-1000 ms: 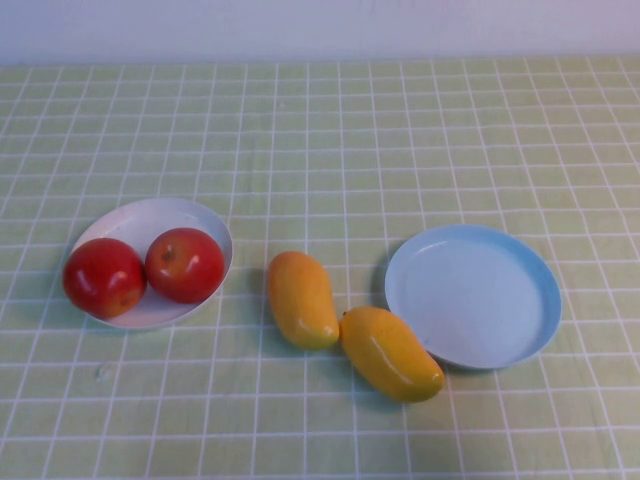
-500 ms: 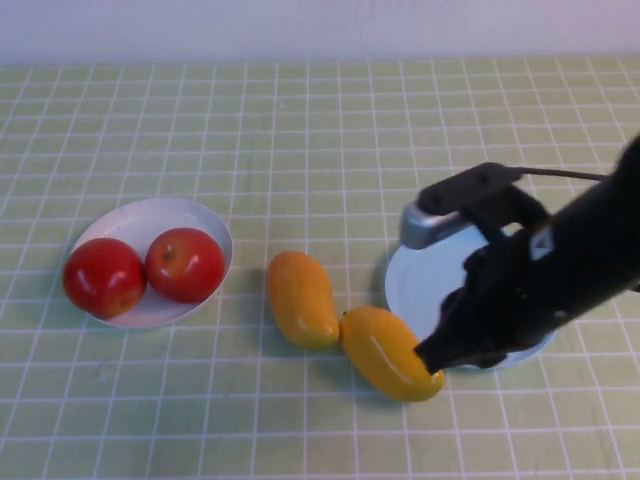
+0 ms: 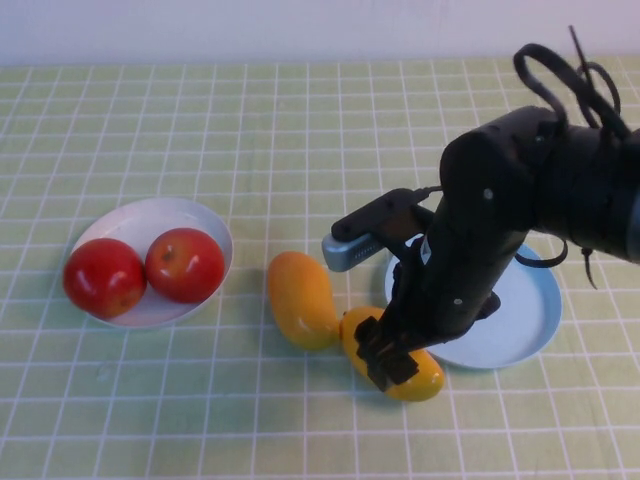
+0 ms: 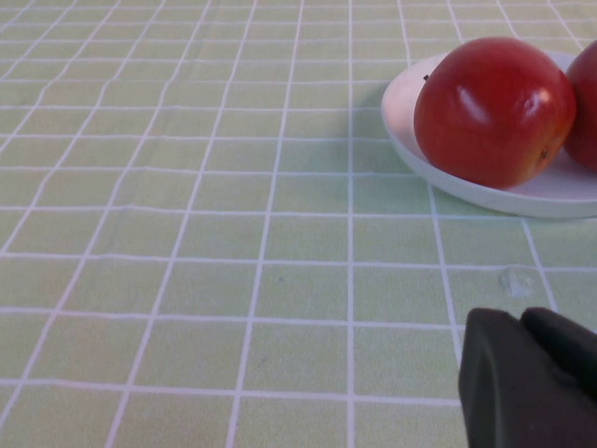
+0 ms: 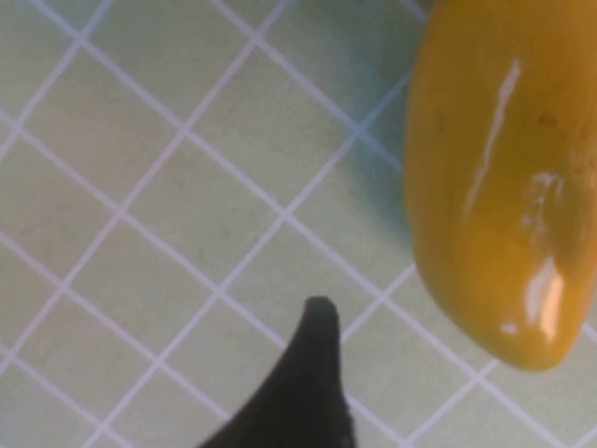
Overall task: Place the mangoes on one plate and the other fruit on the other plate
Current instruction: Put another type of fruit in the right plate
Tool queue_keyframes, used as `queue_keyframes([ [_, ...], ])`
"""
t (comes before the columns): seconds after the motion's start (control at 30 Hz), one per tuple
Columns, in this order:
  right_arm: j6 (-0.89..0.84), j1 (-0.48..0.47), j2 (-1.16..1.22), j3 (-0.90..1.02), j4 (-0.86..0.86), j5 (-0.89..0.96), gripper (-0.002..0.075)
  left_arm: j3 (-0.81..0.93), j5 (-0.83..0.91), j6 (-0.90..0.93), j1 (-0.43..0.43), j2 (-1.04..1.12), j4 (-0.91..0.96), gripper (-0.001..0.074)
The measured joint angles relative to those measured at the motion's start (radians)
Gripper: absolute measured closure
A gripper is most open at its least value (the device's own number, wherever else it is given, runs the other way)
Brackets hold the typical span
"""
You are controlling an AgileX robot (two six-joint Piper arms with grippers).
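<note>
- Right end effector (image 3: 392, 358) swung in, spread wide over near glossy yellow-orange oval mango (image 3: 415, 378) beside light blue round plate (image 3: 520, 335); grasp likely next.
- Left end effector (image 4: 532, 378) parked, clenched empty.

Two apples (image 3: 145, 270) are seated side by side in the plate (image 3: 205, 225) at the left. Two mangoes (image 3: 302, 298) are laid touching on the tablecloth (image 3: 300, 130) at centre. A second plate (image 3: 530, 320) is located right of them.
</note>
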Motion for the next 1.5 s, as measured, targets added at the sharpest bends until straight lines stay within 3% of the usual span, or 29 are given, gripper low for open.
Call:
queue_keyframes([
  [0.47, 0.023, 0.000, 0.152, -0.083, -0.014, -0.029, 0.0061, 0.000, 0.000, 0.000, 0.000, 0.000, 0.000, 0.0733],
  [0.67, 0.023, 0.000, 0.195, -0.083, -0.010, -0.060, 0.0116, 0.000, 0.000, 0.000, 0.000, 0.000, 0.000, 0.0733],
  [0.83, 0.023, 0.000, 0.198, -0.083, -0.008, -0.081, 0.0230, 0.000, 0.000, 0.000, 0.000, 0.000, 0.000, 0.0733],
  [1.17, 0.030, -0.002, 0.096, -0.083, -0.024, -0.072, 0.0229, 0.000, 0.000, 0.000, 0.000, 0.000, 0.000, 0.0733],
  [1.5, 0.158, -0.184, 0.059, -0.085, -0.091, -0.072, 0.0229, 0.000, 0.000, 0.000, 0.000, 0.000, 0.000, 0.0733],
])
